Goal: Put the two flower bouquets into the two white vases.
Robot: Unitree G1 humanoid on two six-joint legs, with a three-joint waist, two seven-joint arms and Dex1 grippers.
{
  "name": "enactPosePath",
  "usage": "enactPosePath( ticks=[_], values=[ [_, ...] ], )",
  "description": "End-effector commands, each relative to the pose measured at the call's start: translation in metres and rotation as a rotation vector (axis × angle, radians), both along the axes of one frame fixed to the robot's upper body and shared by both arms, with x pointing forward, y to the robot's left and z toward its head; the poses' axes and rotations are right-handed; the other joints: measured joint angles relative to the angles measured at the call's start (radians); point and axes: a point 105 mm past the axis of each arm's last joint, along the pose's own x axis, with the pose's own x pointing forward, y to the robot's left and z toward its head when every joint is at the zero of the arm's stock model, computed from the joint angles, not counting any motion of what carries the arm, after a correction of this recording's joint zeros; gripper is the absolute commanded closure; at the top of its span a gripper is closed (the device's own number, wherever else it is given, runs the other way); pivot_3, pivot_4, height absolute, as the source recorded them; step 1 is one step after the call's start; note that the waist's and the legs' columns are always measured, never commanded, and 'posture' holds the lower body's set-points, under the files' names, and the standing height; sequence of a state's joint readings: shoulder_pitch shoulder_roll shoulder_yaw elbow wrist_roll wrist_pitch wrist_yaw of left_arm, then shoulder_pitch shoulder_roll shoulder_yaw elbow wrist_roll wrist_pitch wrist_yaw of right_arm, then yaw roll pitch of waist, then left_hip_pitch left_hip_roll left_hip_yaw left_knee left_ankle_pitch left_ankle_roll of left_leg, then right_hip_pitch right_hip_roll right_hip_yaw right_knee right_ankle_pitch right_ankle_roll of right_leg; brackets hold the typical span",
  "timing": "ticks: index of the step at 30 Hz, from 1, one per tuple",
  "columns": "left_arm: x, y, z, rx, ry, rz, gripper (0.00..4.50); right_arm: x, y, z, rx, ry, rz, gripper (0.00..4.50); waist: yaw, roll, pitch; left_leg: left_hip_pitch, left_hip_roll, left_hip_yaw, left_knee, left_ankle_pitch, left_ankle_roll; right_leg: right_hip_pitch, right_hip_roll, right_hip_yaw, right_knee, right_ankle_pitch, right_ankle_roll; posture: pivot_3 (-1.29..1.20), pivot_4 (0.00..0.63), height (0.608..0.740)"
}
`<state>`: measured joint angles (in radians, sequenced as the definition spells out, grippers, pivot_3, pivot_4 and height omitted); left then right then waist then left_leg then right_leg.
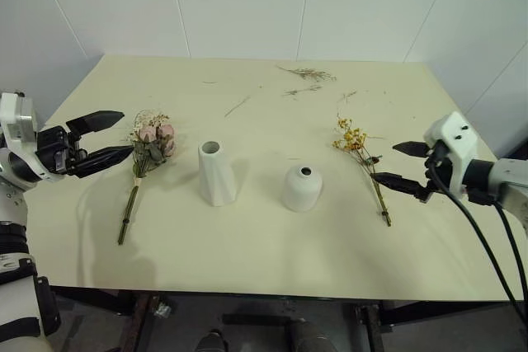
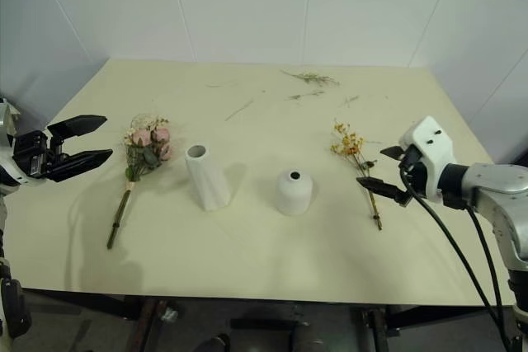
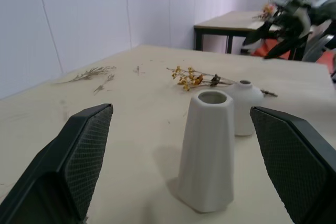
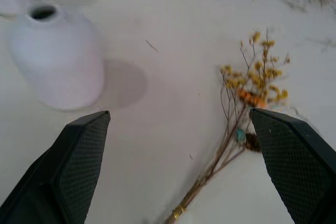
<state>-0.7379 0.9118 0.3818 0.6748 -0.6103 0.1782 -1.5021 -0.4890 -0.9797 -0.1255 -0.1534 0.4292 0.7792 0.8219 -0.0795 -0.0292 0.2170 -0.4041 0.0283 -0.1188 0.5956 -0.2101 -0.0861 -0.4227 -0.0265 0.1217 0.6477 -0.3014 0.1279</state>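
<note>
Both white vases — tall faceted vase [image 1: 216, 172] and round vase [image 1: 301, 188] — look matt ceramic; the cream surface [image 1: 264, 253] is smooth, matt; jaws carry cross-hatched black pads.

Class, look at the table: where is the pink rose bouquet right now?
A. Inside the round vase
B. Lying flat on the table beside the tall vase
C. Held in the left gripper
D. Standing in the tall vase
B: the pink rose bouquet lies flat on the table, beside the tall vase.

Rose bouquet [image 1: 150, 147] left of tall vase [image 1: 216, 172], round vase [image 1: 301, 188], then wispy bouquet [image 1: 361, 154] rightmost.
</note>
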Motion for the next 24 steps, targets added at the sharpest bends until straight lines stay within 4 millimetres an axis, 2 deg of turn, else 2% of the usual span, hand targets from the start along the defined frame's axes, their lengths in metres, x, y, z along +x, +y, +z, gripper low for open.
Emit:
enactPosePath(
  ticks=[1, 3, 10, 15, 24],
  values=[
    [-0.016, -0.002, 0.016, 0.028, -0.062, -0.113, 0.03, 0.009, -0.01, 0.004, -0.013, 0.038, -0.147, 0.0, 0.001, 0.0, 0.0, 0.0, 0.0, 0.0, 0.0, 0.0, 0.0, 0.0, 0.0, 0.0, 0.0, 0.0, 0.0, 0.0, 0.15, 0.74],
    [-0.015, -0.007, 0.02, 0.028, -0.076, -0.133, 0.03, 0.013, -0.012, -0.002, 0.007, 0.109, -0.22, 0.0, 0.0, 0.0, 0.0, 0.0, 0.0, 0.0, -0.001, 0.0, 0.0, -0.001, 0.0, 0.0, 0.0, 0.0, 0.0, 0.0, 0.15, 0.74],
    [-0.019, -0.018, 0.027, 0.0, -0.079, -0.209, 0.03, 0.027, -0.008, -0.002, 0.062, 0.187, -0.333, 0.0, -0.001, 0.0, 0.0, -0.001, 0.0, 0.0, -0.001, 0.0, 0.0, -0.002, 0.0, 0.0, 0.0, 0.0, 0.0, 0.0, 0.15, 0.74],
    [-0.024, -0.018, 0.029, -0.002, -0.061, -0.234, 0.03, 0.038, 0.006, -0.012, 0.063, 0.24, -0.331, 0.0, -0.004, 0.0, 0.0, -0.001, 0.0, 0.0, -0.002, 0.0, 0.0, -0.003, 0.0, 0.0, 0.0, 0.0, 0.0, 0.0, 0.15, 0.74],
    [-0.034, -0.015, 0.026, 0.039, -0.021, -0.235, 0.03, 0.059, 0.007, -0.037, 0.029, 0.298, -0.417, 0.0, -0.005, 0.0, 0.0, -0.002, 0.0, 0.0, -0.002, 0.0, 0.0, -0.004, 0.0, 0.0, 0.0, 0.0, 0.0, 0.0, 0.15, 0.74]
  ],
)
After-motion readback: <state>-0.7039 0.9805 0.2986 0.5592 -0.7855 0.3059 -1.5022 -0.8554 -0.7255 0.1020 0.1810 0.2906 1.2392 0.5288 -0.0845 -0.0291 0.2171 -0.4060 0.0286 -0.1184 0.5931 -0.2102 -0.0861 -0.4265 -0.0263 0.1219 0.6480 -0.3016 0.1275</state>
